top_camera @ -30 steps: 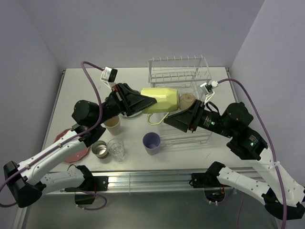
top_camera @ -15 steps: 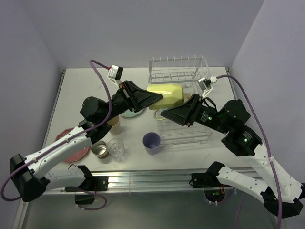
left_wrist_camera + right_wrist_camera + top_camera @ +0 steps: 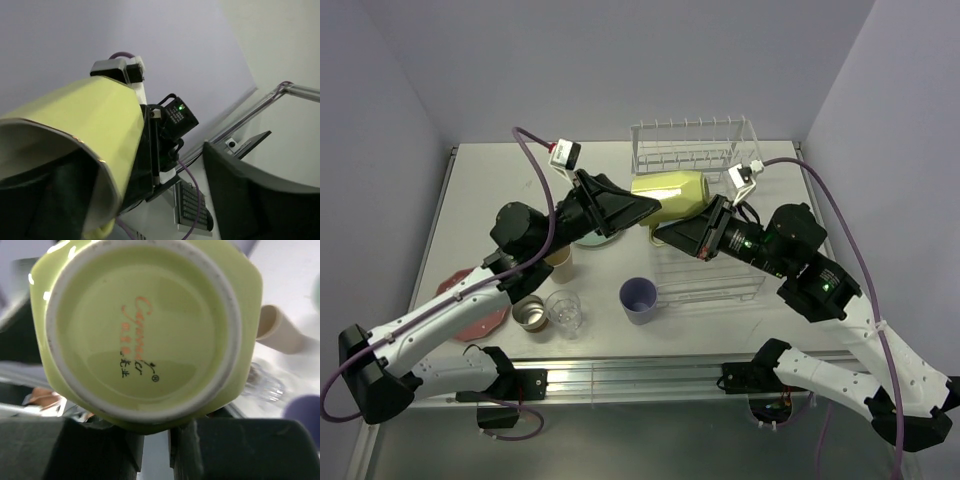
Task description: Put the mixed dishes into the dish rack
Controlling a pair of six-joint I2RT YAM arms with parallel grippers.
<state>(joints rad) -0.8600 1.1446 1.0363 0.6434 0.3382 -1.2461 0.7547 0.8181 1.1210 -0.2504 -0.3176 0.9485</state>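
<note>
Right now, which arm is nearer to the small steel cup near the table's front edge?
Left. The left arm passes close beside the small steel cup, on its left. The right arm stretches over the dish rack, well away on the cup's right.

The left arm (image 3: 450, 305) hides most of the mint-green plate (image 3: 595, 241).

yellow cup (image 3: 145, 335): glossy glazed ceramic | dish rack (image 3: 692, 127): white wire
</note>
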